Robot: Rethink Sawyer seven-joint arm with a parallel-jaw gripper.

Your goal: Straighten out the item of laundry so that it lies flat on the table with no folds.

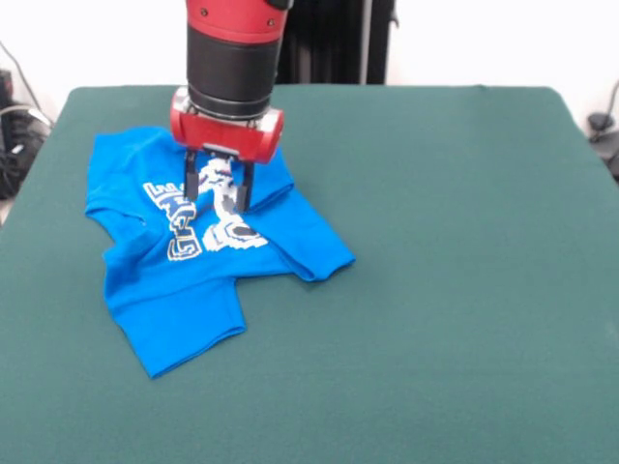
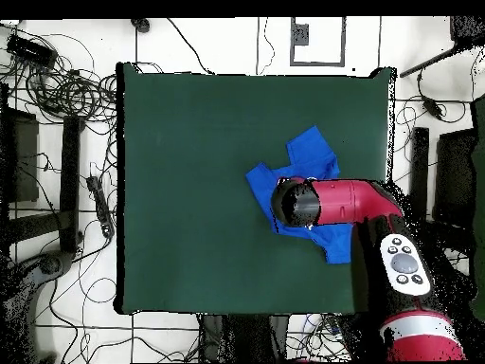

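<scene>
Front view: gripper (image 1: 219,187) parted, seemingly straddling print fold on blue T-shirt (image 1: 193,280); you aren't pinching the cloth.

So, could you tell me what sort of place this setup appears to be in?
Probably a robotics lab rather than a home: a robot arm works a shirt on a green-topped table, and loose cables sprawl over the tiled floor around it.
</scene>
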